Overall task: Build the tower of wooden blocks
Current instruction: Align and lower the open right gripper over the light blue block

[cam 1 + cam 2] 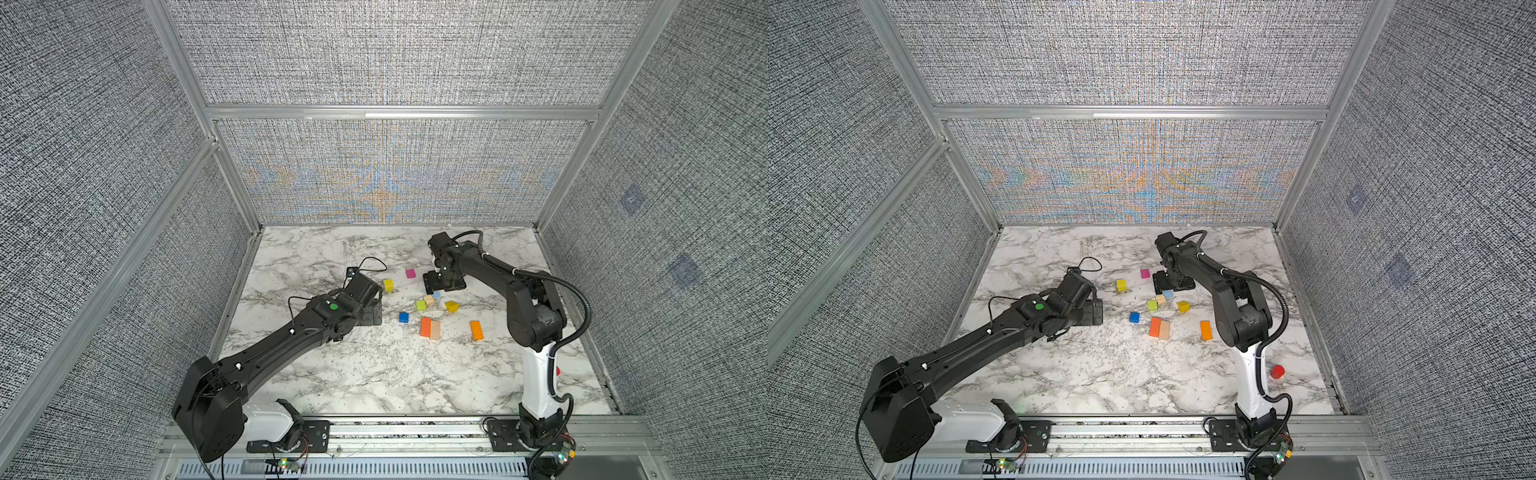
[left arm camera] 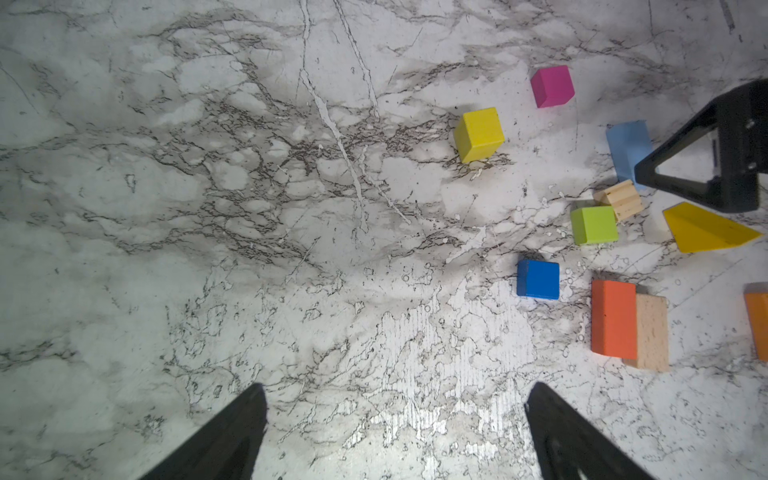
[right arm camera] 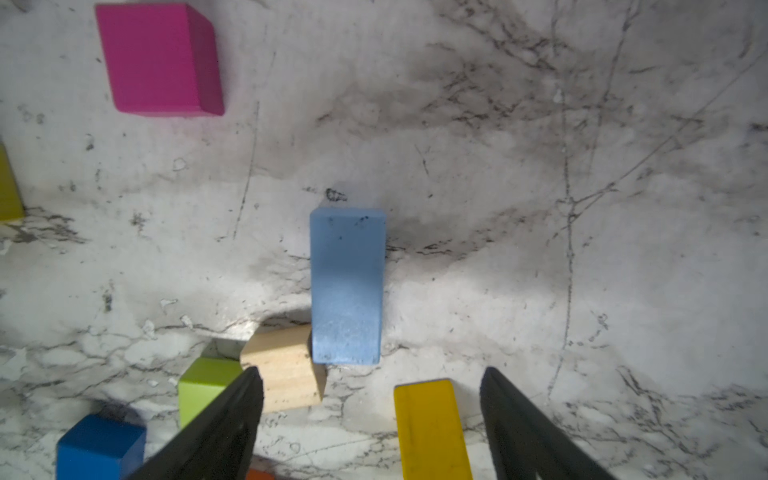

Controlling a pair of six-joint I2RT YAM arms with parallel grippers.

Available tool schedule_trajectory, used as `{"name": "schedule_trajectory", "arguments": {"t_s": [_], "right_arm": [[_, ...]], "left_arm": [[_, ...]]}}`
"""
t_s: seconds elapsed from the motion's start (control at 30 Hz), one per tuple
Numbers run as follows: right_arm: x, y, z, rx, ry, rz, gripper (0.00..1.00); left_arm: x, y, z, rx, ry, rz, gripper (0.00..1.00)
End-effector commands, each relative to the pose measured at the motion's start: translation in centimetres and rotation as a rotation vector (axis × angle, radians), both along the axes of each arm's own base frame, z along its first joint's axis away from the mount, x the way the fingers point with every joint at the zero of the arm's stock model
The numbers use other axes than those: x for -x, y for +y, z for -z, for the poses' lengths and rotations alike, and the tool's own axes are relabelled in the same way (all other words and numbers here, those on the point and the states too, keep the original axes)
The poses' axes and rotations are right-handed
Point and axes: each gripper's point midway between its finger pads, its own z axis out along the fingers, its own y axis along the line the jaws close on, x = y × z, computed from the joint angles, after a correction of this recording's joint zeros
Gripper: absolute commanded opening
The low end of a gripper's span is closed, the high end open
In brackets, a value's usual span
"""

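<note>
Marble table [image 1: 374, 374], red block [image 1: 559, 371] partly hidden

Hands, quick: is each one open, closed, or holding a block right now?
Left hand: open, holding nothing.
Right hand: open, holding nothing.

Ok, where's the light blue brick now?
In both top views the light blue brick lies right of centre, just ahead of the open right gripper, beside the small tan block.

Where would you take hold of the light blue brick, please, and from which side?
Across its narrow width near mid-length, coming straight down: the light blue brick lies flat with both long sides bare there, while the tan block crowds one end.
</note>
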Motion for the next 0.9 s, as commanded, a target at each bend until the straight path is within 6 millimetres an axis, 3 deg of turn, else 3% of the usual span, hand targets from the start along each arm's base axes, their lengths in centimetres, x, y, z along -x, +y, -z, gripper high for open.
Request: {"name": "schedule_trajectory", "arguments": {"t_s": [0.0, 0.47, 0.87], "right_arm": [[0.0, -0.6, 0.5, 0.032, 0.013, 0.011, 0.85], [-1.2, -1.5, 1.8, 0.054, 0.032, 0.048, 0.85], [-1.1, -4.2, 1.6, 0.071, 0.028, 0.09, 0.84]], "left_arm": [[0.1, 0.5, -0.1, -0.018, -0.005, -0.006, 0.98], [0.0, 0.4, -0.7, -0.012, -0.005, -0.005, 0.98], [-0.1, 0.0, -0.2, -0.009, 0.006, -0.004, 0.98]]}}
